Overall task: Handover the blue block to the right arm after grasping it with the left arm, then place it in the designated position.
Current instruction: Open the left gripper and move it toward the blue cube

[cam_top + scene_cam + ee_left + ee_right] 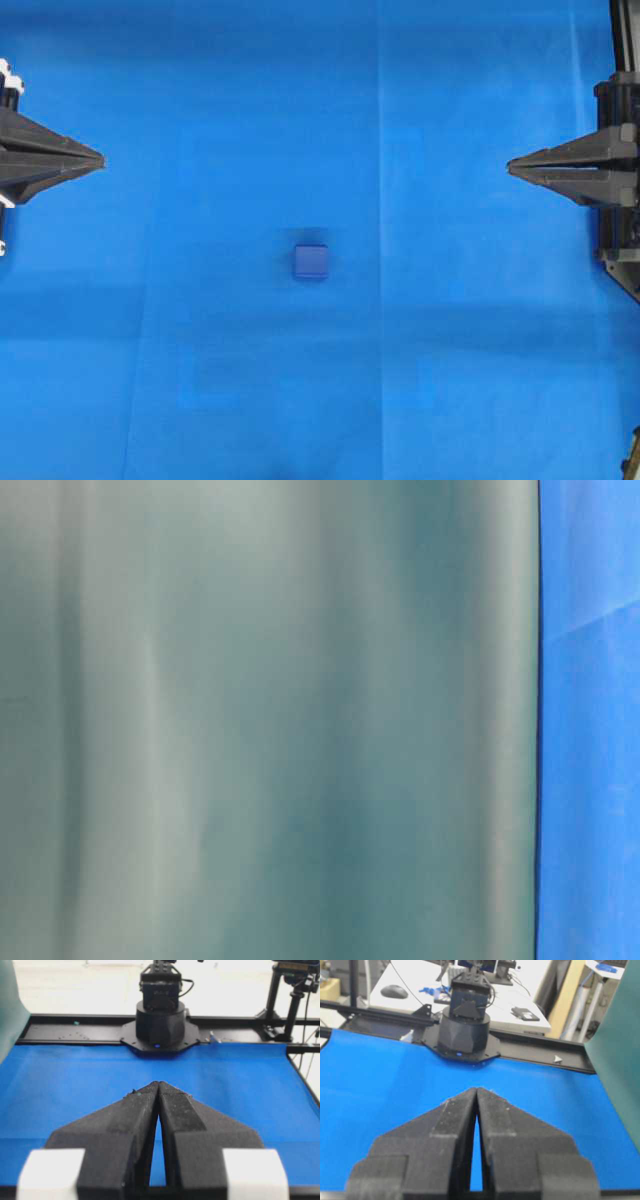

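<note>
Overhead view: blue block (311, 262) sits untouched mid-frame; left gripper (100, 160) and right gripper (510, 167) closed, empty; everything remains.

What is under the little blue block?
The blue block sits flat on the blue cloth, away from both grippers. Only cloth shows around it, with faint shadow at its edges. The patch right beneath it is covered, so that part cannot be seen.

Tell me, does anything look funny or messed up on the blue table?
Nothing on the table looks messed up. The blue block sits flat near the middle of the blue cloth, with the left gripper and right gripper shut and far from it. One odd thing: the table-level view is mostly blocked by a blurry greenish sheet.
</note>
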